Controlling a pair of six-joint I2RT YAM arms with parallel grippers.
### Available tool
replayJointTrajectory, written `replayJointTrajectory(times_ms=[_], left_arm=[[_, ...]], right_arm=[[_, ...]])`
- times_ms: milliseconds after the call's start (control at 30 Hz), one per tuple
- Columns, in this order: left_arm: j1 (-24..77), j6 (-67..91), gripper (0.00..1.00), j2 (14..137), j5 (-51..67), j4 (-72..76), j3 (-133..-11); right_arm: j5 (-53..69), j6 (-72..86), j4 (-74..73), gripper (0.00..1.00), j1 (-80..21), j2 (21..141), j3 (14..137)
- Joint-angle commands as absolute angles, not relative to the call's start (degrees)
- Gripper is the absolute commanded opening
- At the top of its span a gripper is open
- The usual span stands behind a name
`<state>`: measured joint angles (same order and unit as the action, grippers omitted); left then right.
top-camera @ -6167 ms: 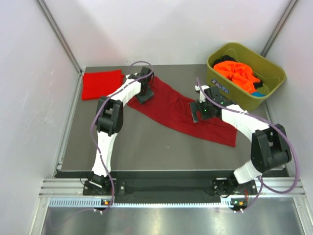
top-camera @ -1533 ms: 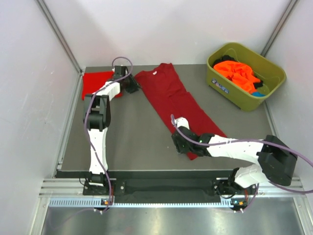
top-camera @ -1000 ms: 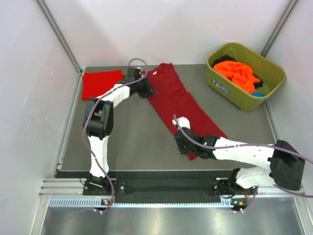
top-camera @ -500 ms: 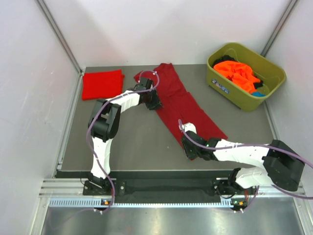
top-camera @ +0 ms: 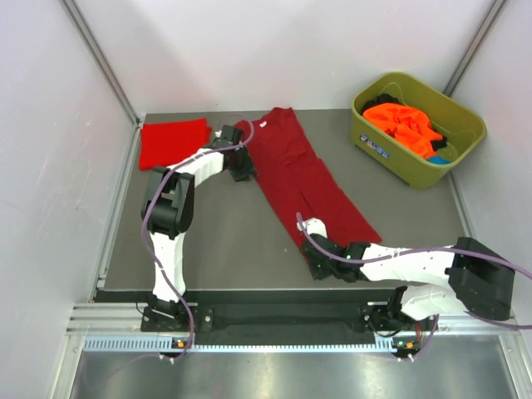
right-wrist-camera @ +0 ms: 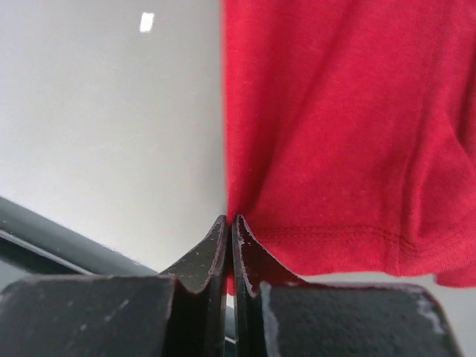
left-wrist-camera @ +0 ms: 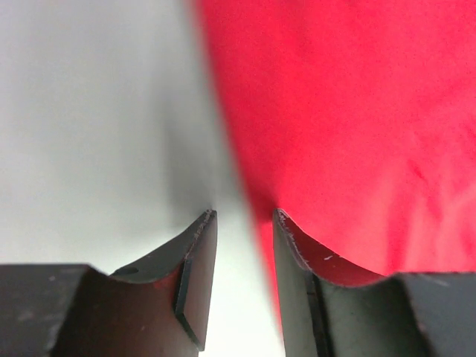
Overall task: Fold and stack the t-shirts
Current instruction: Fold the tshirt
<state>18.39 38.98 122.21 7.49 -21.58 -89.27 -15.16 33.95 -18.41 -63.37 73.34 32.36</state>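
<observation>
The dark crimson t-shirt [top-camera: 303, 170] lies stretched out flat in a slant across the table, its white neck label [top-camera: 263, 123] at the far end. My left gripper [top-camera: 242, 172] sits at the shirt's left edge near the sleeve. In the left wrist view it [left-wrist-camera: 244, 217] is open and straddles the edge of the cloth [left-wrist-camera: 357, 111] without pinching it. My right gripper [top-camera: 318, 253] is at the near hem corner. The right wrist view shows it [right-wrist-camera: 229, 220] shut on the corner of the hem [right-wrist-camera: 349, 111]. A brighter red t-shirt [top-camera: 173, 141] lies folded at the far left.
An olive-green tub [top-camera: 465, 125] at the far right corner holds orange t-shirts [top-camera: 403, 123]. White walls enclose the table on three sides. The table's near edge [top-camera: 249, 293] runs close to the right gripper.
The right gripper has shut on the hem corner of the crimson t-shirt. The left gripper has slid back left along the shirt's edge and closed partway.
</observation>
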Motion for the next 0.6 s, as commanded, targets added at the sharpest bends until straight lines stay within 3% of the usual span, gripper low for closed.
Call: replayJointTrajectory(times_ms=[0,200,367,567], left_arm=[[13.02,34.11,0.42,120.23,5.17,-24.17,-91.13],[10.64,31.29,0.43,124.88,5.72,-25.92,-98.24],[10.55,32.34,0.44,128.5,11.42,-22.52,-100.46],[10.63,34.71,0.49,131.65,13.27,-19.25,-102.21]], right_arm=[[-14.33,38.31,-16.17,0.0,-68.01,76.8,35.5],[-15.99,45.25,-17.57,0.0,-73.29,85.68,43.14],[-18.37,48.25,-17.58,0.06,-74.53,85.96,44.38],[-20.56,48.69,-22.14,0.21,-74.62,83.41,47.28]])
